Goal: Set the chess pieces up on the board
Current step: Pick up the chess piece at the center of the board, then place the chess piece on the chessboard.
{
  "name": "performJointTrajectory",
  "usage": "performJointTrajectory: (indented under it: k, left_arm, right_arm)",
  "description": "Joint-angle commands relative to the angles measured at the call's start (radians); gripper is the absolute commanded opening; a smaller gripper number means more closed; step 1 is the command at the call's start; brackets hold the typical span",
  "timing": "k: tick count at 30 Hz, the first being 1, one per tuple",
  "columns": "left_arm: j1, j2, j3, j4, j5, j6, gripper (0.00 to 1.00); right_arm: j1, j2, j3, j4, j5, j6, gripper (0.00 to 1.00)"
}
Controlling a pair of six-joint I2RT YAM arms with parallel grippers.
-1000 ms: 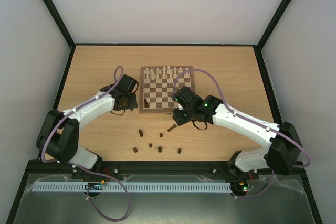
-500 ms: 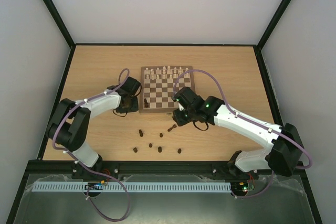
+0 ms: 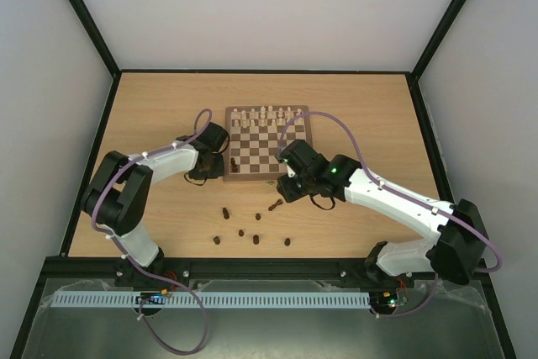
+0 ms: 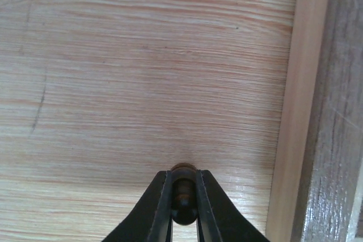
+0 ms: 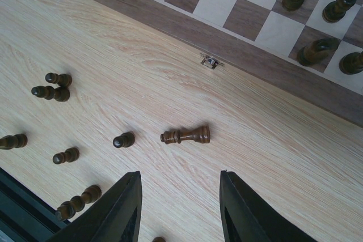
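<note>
The board [image 3: 266, 176] lies at the table's middle back. My left gripper [image 3: 218, 166] is shut on a small dark brown chess piece [image 4: 184, 199] and holds it low over the table, just left of the board's frame [image 4: 317, 140]. My right gripper [image 3: 286, 191] is open and empty above a dark piece lying on its side [image 5: 186, 135], near the board's front clasp [image 5: 210, 61]. Several dark pieces [image 3: 241, 232] are scattered on the table in front of the board. Several more dark pieces [image 5: 317, 49] stand on the board's near right squares.
Cream-white pieces [image 3: 265, 113] line the board's far rows. A black frame rail [image 3: 252, 265] runs along the near table edge by the arm bases. Light walls enclose the table on three sides.
My left gripper has moved right, closer to the board's left edge, with the piece in it, and the left elbow has swung inward. The right arm has hardly moved.
</note>
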Motion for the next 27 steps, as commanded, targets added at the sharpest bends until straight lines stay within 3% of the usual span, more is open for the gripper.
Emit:
performJointTrajectory:
  k: [1,7,14,20,27]
  left_arm:
    - [0.000,0.009,0.021,0.001,-0.005,0.006,0.07]
    - [-0.018,-0.064,0.038,-0.051,0.008,0.002,0.02]
    - [-0.108,-0.171,0.256,-0.245,-0.010,0.016,0.02]
    - [-0.199,-0.103,0.432,-0.310,-0.009,0.030,0.04]
    - [-0.240,0.035,0.476,-0.275,0.014,0.036,0.04]
  right_arm:
    - [0.001,-0.022,-0.018,-0.016,0.006,-0.011,0.38]
    - [0.001,-0.019,-0.017,-0.019,0.012,-0.011,0.38]
    - [0.001,-0.025,-0.008,-0.022,0.025,-0.010,0.38]
    - [0.001,-0.068,-0.003,-0.021,0.059,-0.001,0.38]
    - [0.000,-0.093,0.002,-0.034,0.092,0.007,0.39]
